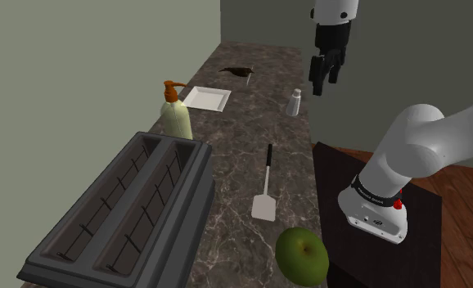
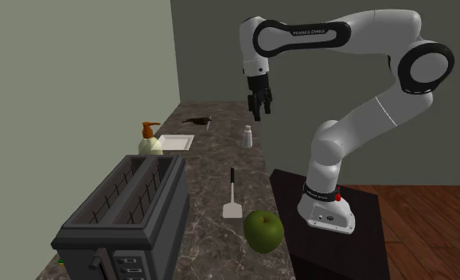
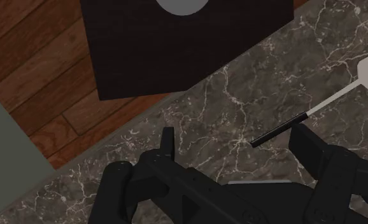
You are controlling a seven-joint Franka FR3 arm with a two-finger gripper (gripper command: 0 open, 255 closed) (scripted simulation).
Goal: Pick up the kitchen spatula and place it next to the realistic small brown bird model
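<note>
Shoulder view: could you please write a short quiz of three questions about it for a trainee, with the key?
1. True or false: the gripper holds the spatula.
2. Which thing lies nearest to the spatula's blade? A) the apple B) the shaker C) the plate
3. Fill in: the spatula's handle is coloured ____.

Key: 1 false, the gripper is open in the air above the counter; 2 A; 3 black.
</note>
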